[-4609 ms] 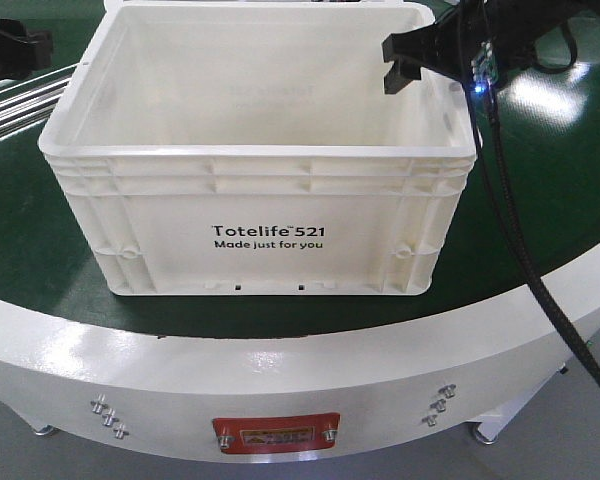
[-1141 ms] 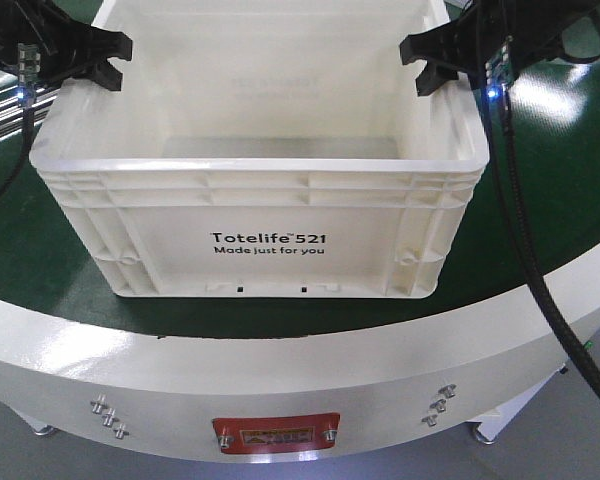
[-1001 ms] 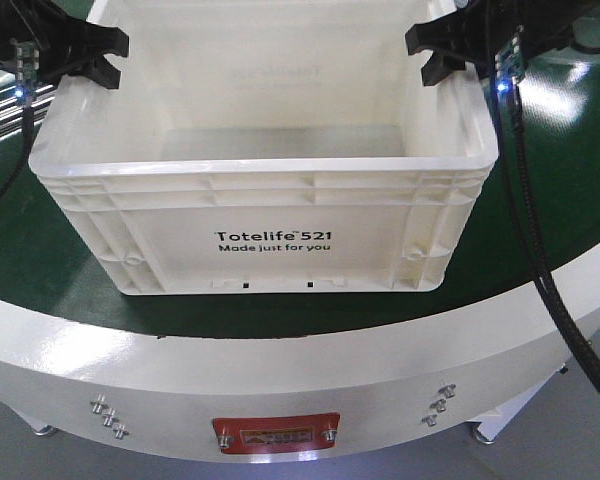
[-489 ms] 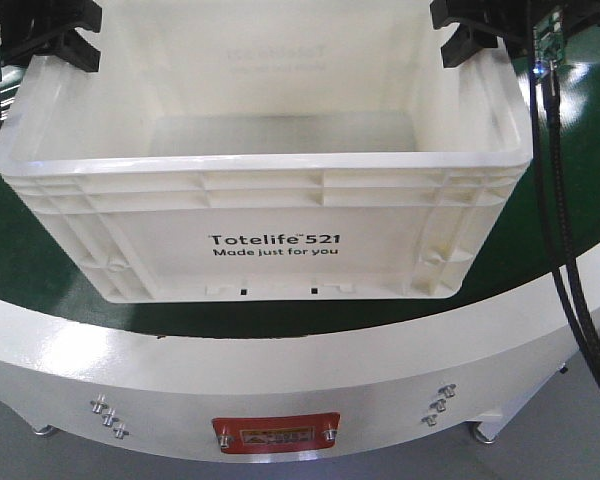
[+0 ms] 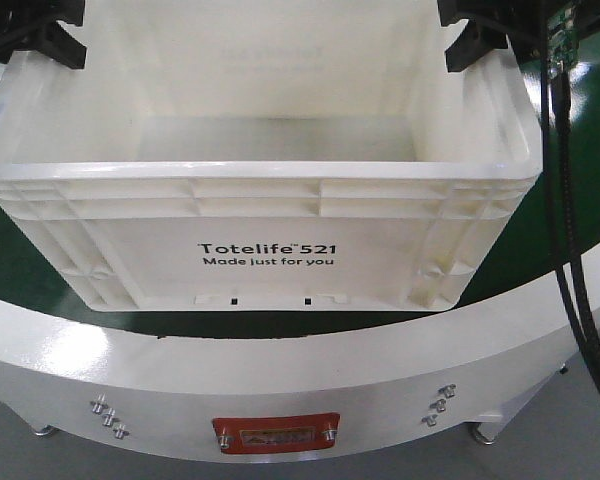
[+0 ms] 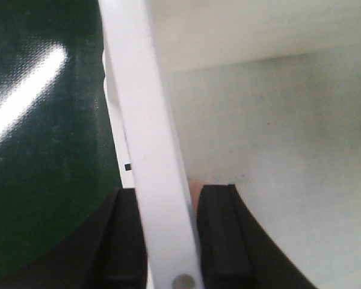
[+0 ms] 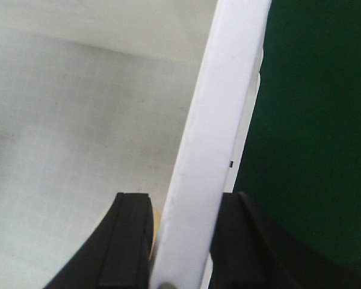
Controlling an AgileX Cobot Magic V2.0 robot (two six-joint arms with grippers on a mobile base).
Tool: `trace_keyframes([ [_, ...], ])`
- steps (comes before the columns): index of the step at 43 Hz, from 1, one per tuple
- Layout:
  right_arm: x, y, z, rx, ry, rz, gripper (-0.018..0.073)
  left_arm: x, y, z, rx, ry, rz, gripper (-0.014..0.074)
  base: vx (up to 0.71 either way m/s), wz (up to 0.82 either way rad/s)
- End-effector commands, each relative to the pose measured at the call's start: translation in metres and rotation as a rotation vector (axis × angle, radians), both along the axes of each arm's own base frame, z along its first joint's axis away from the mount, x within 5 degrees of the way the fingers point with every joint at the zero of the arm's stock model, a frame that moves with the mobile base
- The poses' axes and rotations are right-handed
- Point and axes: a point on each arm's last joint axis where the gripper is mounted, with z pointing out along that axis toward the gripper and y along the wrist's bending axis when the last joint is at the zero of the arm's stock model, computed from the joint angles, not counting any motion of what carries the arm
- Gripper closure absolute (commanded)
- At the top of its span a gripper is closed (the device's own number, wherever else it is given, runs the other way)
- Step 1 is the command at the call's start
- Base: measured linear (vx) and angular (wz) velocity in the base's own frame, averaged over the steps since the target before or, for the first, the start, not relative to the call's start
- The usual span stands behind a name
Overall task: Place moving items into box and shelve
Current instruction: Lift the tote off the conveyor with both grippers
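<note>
The box [image 5: 265, 250], a large cream-white ribbed tote, sat over the near part of the round green surface [image 5: 580, 190], filling most of the front view; whether its base rested on the surface or hung just clear could not be told. By its look it was stiff moulded plastic, light for its bulk yet wide and awkward, likely to tip or twist if one side rose ahead of the other, so the sound hold seemed to be the thick rim [image 5: 260, 170] at the two short walls, one arm to each. Its walls were smooth and probably slippery, which made the rim's lip the better purchase. The left gripper [image 6: 168, 201] straddled the left wall's rim [image 6: 150, 138], one finger outside and one inside, closed narrow against the plastic; the right gripper [image 7: 186, 208] clamped the right wall's rim [image 7: 213, 132] the same way. Black cables [image 5: 560, 200] trailed down past the box's right corner. Horizontal ribs banded the upper front wall, and black lettering [image 5: 265, 254] read "Totelife 521 Made just for you". No plush toys could be made out on the visible floor; the near floor was hidden by the front wall.
</note>
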Motion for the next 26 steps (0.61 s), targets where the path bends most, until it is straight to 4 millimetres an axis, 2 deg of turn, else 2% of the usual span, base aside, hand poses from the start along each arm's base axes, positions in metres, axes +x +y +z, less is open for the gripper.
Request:
trace_keyframes([
  [1, -0.0172, 0.0028, 0.04, 0.103, -0.171, 0.026, 0.0563, -0.0154, -0.0051, 0.0399, -0.091, -0.185, -0.015, 0.0603, 0.0, 0.0],
  [20, -0.0178, 0.0038, 0.0396, 0.113, -0.163, 0.03, 0.0563, -0.0149, -0.0056, 0.0394, -0.096, -0.182, -0.017, 0.0603, 0.0, 0.0],
  [26, -0.0191, 0.0077, 0.041, 0.164, -0.152, 0.042, 0.0563, -0.0154, -0.0076, 0.0401, -0.123, -0.177, -0.022, 0.0603, 0.0, 0.0],
])
